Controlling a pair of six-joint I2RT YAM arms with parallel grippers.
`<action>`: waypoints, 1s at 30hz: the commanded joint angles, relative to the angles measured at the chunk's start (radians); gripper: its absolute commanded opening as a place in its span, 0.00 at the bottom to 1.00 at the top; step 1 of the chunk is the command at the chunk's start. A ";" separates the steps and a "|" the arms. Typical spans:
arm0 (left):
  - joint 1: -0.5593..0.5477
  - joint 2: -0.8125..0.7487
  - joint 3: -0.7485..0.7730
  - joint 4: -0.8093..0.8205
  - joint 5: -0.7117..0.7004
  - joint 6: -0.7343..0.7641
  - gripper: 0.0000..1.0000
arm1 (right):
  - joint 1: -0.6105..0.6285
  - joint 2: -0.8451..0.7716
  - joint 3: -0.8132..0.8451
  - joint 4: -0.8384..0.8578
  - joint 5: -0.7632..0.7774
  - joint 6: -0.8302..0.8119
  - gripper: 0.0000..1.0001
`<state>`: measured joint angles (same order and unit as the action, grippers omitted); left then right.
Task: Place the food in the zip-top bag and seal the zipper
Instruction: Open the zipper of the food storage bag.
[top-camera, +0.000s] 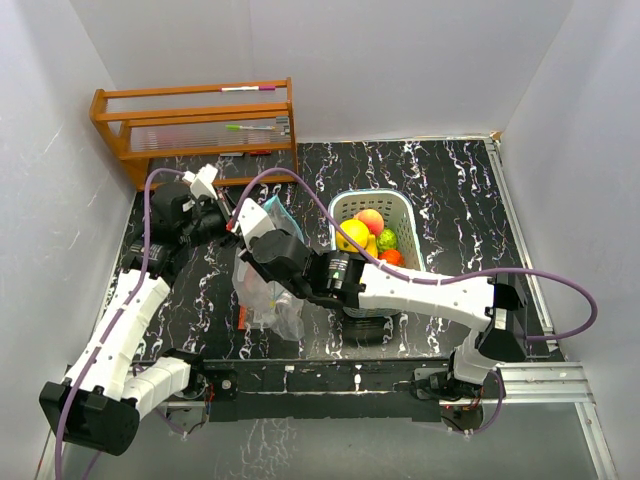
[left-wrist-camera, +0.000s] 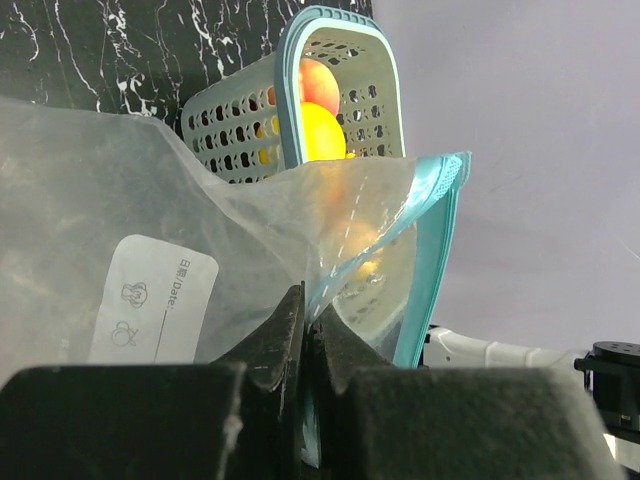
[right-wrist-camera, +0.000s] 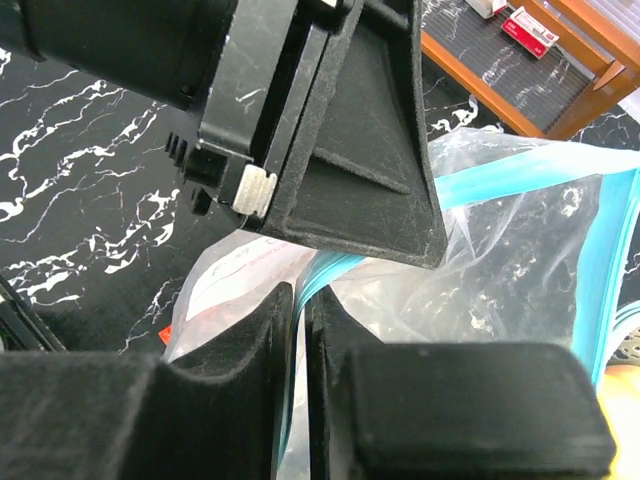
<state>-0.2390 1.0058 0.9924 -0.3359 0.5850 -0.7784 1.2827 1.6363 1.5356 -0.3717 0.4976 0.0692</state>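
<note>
The clear zip-top bag (top-camera: 268, 298) with a teal zipper strip (left-wrist-camera: 432, 250) stands crumpled left of the pale teal basket (top-camera: 405, 215). The food lies in that basket: a yellow round fruit (top-camera: 352, 235), a peach-orange fruit (top-camera: 370, 220), a bumpy green fruit (top-camera: 386, 240) and an orange-red fruit (top-camera: 391, 257). My left gripper (left-wrist-camera: 312, 312) is shut on the bag's upper edge beside the zipper. My right gripper (right-wrist-camera: 300, 298) is slightly open around the teal zipper strip, right beneath the left gripper's fingers (right-wrist-camera: 350, 160). Through the bag the left wrist view shows the basket (left-wrist-camera: 345, 60) and yellow fruit (left-wrist-camera: 320, 130).
A wooden rack (top-camera: 195, 125) holding pens stands at the back left corner. White walls close in the black marbled table (top-camera: 460, 190) on three sides. A small red tag (top-camera: 243, 318) lies by the bag's lower edge. The right arm (top-camera: 420, 290) stretches across in front of the basket.
</note>
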 joint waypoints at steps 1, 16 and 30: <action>-0.003 -0.005 -0.022 0.055 0.019 0.003 0.00 | 0.010 -0.025 0.058 0.026 -0.001 0.020 0.22; -0.004 0.006 -0.030 0.021 -0.052 0.056 0.00 | 0.002 -0.396 -0.148 -0.012 0.185 0.197 0.70; -0.004 0.005 -0.008 0.040 -0.023 0.024 0.00 | -0.098 -0.361 -0.291 0.079 -0.002 0.380 0.70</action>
<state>-0.2398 1.0222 0.9478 -0.3134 0.5335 -0.7448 1.2026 1.2541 1.2320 -0.3840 0.5442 0.4004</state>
